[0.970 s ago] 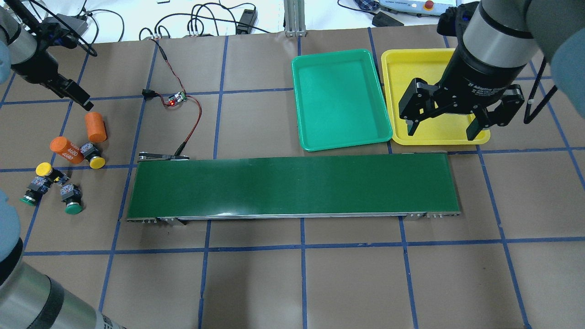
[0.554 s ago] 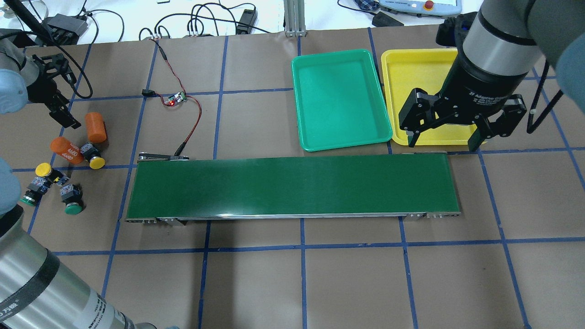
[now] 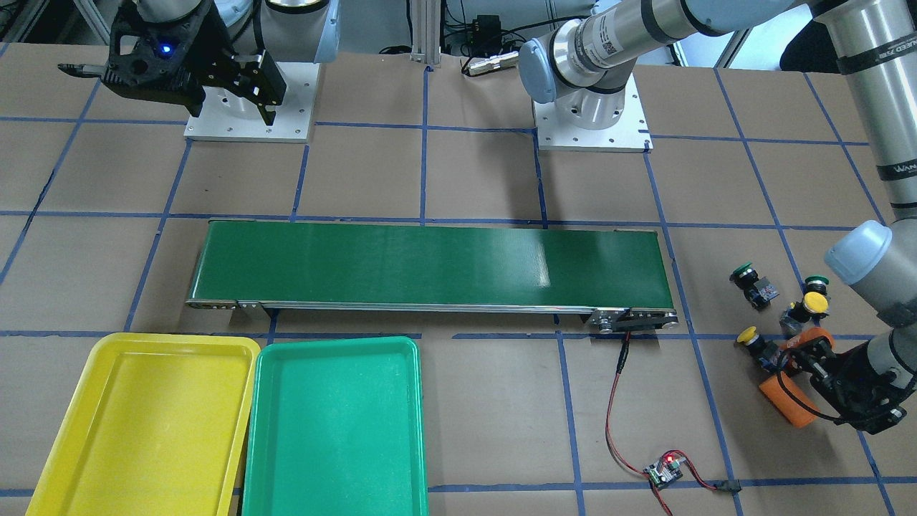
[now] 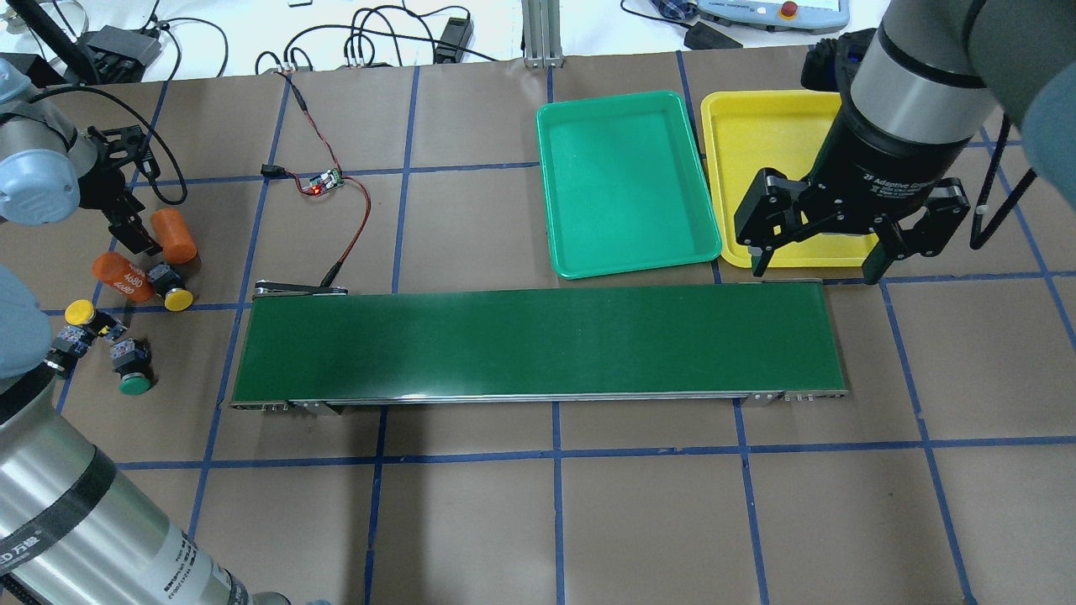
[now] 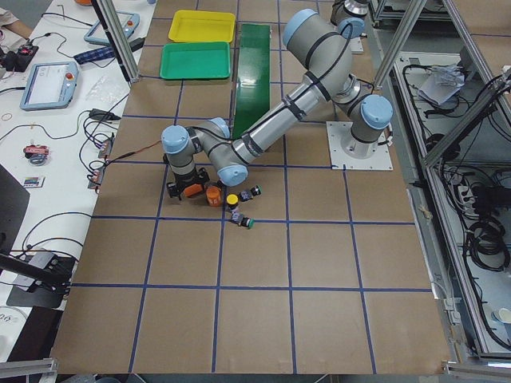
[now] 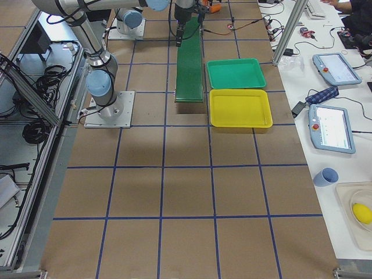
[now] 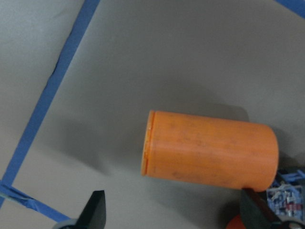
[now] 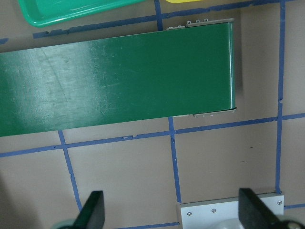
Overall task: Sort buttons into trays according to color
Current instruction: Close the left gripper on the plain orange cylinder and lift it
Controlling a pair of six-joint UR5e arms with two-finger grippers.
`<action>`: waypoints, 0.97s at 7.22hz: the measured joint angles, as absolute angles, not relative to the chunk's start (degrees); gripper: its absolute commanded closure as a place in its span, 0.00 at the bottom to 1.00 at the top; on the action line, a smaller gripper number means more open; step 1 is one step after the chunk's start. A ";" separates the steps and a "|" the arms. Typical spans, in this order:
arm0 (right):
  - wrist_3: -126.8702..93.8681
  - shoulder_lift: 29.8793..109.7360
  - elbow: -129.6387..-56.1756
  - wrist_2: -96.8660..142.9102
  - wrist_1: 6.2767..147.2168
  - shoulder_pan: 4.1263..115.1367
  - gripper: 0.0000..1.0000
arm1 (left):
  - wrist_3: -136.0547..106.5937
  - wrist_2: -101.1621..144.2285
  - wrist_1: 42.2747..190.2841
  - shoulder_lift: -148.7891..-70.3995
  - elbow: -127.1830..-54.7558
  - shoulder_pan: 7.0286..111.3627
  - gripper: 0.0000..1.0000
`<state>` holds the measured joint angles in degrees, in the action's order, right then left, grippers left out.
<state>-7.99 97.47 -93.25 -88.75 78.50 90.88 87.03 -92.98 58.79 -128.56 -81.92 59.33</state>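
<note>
Buttons: all 4 lie on the table off the conveyor belt's point(image 4: 538, 344) left end, and none is in a tray.
Yellow caps: 1 yellow button point(image 4: 174, 291) is closest to the belt, just beside the "4680" cylinder point(image 4: 122, 276). The other yellow button point(image 4: 84, 315) is farther out.
Green caps: 1 green button lies farthest from the belt.
Left gripper point(image 7: 176, 210): jaws wide apart and empty, over the plain orange cylinder point(image 7: 209, 150). It is not over a button, and it is low over the table.
Right gripper point(image 4: 815, 267): jaws spread and empty, above the belt's right end.
Trays: the green tray point(image 4: 626, 181) and yellow tray point(image 4: 756, 134) are both bare, just behind the belt's right half.
Handling: the buttons are probably light, rigid plastic, and the domed caps look slippery.
Hold: pinch across the flat-sided black body, not the cap.
</note>
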 measured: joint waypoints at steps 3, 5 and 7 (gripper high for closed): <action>-7.98 97.49 -93.25 -88.79 78.49 90.88 0.00 | 78.09 -92.66 64.83 -127.98 -81.42 59.19 0.00; -7.98 97.55 -93.25 -88.73 78.49 90.88 0.00 | 72.53 -92.55 66.84 -127.68 -81.36 59.53 0.00; -8.00 97.56 -93.25 -88.73 78.49 90.88 0.00 | 71.57 -92.15 66.50 -128.22 -80.91 59.32 0.00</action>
